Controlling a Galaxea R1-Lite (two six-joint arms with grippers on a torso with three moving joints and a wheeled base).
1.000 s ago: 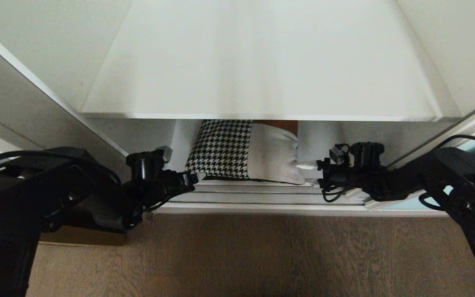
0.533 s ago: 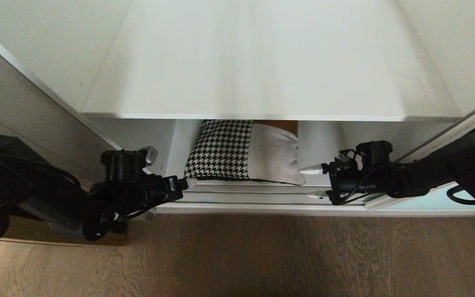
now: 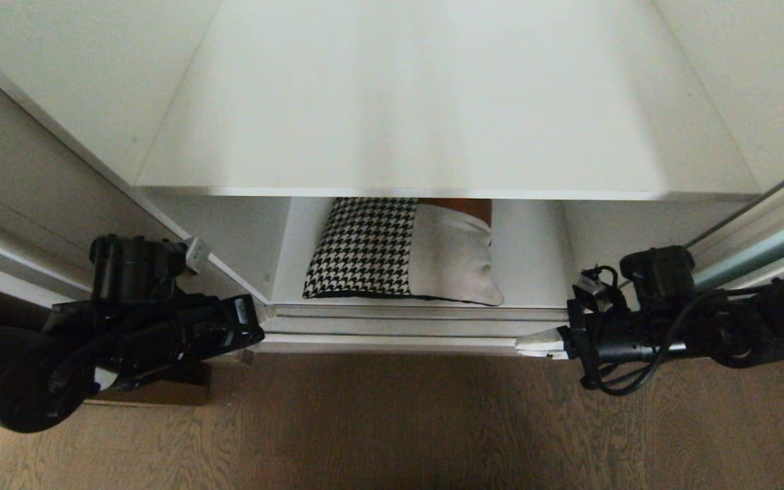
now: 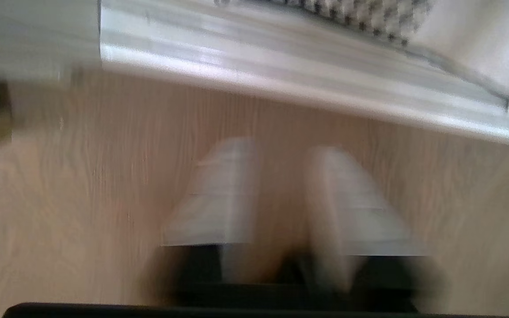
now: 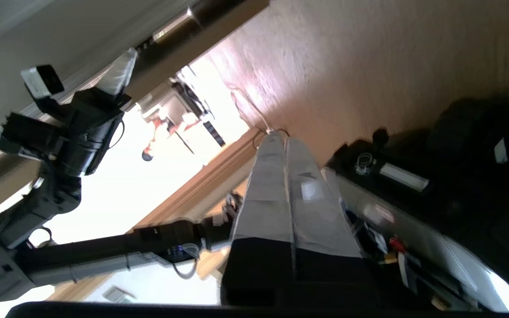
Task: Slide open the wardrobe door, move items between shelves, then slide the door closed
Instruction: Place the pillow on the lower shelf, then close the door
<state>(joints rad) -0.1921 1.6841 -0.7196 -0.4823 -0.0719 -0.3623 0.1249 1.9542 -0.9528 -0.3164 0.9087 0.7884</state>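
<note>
Cushion (image 3: 402, 250) on lower shelf (image 3: 535, 265), centre of frame, beneath upper shelf (image 3: 433, 122).
Left pincer (image 4: 281, 198) lower left over wooden floor (image 3: 405, 422), parted, holding nothing; right pincer (image 5: 286, 148) lower right, closed, empty.

Between the two tools lies a cloth cushion (image 3: 402, 250), part woven houndstooth, part plain matt fabric. Above it a smooth, faintly sheened white shelf (image 3: 433, 102); before it a brushed-metal track (image 3: 399, 327). Under the tools, matt grained wood floor (image 3: 399, 422). The right tool (image 5: 283, 145) has matt pale fingers.
</note>
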